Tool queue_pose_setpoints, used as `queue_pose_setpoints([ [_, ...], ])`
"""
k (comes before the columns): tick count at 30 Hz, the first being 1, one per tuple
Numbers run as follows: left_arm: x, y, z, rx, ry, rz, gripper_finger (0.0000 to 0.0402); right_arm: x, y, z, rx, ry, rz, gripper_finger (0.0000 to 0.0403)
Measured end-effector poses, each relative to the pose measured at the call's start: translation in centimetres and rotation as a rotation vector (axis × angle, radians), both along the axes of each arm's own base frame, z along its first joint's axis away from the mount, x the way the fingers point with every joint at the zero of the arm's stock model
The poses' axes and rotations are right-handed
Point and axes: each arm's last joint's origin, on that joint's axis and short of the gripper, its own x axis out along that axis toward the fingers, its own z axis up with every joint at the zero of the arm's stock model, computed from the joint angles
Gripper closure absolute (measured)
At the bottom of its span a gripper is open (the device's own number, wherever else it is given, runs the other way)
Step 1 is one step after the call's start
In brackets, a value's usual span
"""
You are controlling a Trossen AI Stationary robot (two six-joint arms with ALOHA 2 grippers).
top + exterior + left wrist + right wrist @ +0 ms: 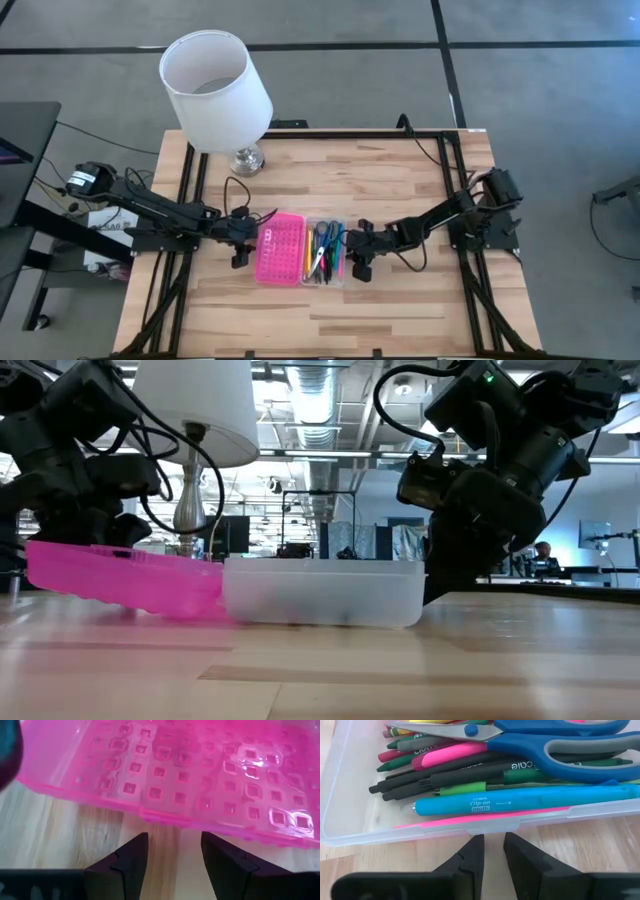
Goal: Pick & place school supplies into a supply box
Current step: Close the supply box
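Observation:
The supply box (345, 283) lies open mid-table, a clear tray (350, 827) holding the school supplies: pens, crayons (470, 775) and blue-handled scissors (560, 745). Its pink lid (278, 248) is folded out to the left and slopes up toward its free edge (60, 565). My left gripper (172, 855) stands open just short of that edge, with bare table between its fingers. My right gripper (492, 845) is at the tray's right wall, its fingers a narrow gap apart, pointing slantwise down at the small latch tab (492, 826). My right gripper has its fingertips (475, 842) right at the latch tab on the tray's right wall, coming slantwise down from the table's right. I cannot tell whether they touch the tab. The tray sits flat on the table.
A lamp with a big white shade (215, 90) stands on its metal foot (247, 158) at the table's far left, behind the lid. Black frame rails (455, 180) run along the table's sides. Bare wood (330, 320) lies on the near side of the box.

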Motion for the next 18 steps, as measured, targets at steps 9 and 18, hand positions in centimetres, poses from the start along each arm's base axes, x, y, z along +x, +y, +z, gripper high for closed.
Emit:
queue_pose_setpoints([
  [9,1.1,-0.3,-0.8,-0.035,-0.016,-0.024,0.0223,0.0,-0.2,0.0,-0.001,-0.004,0.0,0.0328],
  [18,1.4,-1.2,0.0,-0.112,-0.028,-0.041,0.0223,0.1,-0.3,0.0,0.003,-0.008,-0.003,0.0328],
])
